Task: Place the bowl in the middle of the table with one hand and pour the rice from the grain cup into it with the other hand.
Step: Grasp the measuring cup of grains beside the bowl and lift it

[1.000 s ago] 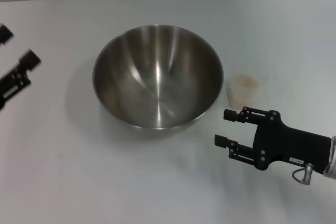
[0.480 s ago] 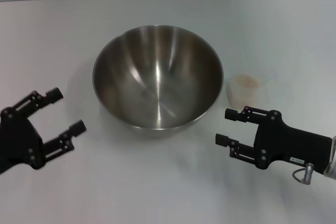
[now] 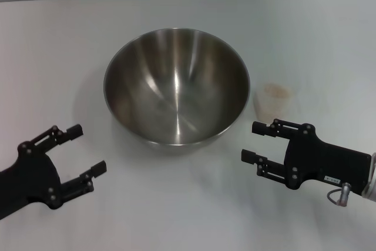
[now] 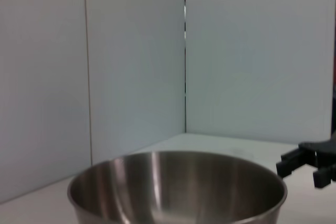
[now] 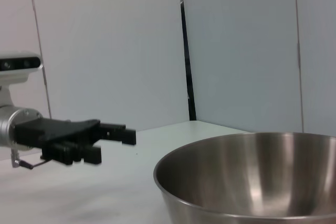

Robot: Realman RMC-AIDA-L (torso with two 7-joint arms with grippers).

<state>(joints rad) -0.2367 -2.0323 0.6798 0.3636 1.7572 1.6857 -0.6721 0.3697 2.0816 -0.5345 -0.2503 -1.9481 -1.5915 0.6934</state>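
Cup (image 3: 275, 99) and right gripper (image 3: 257, 141) are making the pairing that matters: the small clear cup is standing upright on the white bench (image 3: 329, 45), just ahead of the right jaws and a little off to their outer side, away from the bowl (image 3: 176, 85). Those jaws are spread wide, holding nothing, and pointing roughly toward the bowl's near right flank, so I judge they are needing a turn outward and a short reach forward before they are closing around the cup. Pale rice (image 3: 276, 91) is showing as a beige patch inside the cup; how full it is I cannot tell.

The steel bowl is sitting about mid-bench, empty as far as I can see, with its rim close beside the cup but seemingly not touching it. That closeness is the thing in the way: the inner finger is going to have to slip between cup and bowl wall, and a nudge there could be tipping the light cup.

The left gripper (image 3: 87, 151) is hovering low on the other side, its jaws also spread and empty, angled toward the bowl's near left flank, with clear bench between them and the steel. It is well apart from the cup, with the whole bowl lying between, so the right arm is plainly the nearer one for the pour.

Nothing else is lying on the bench near either set of jaws.
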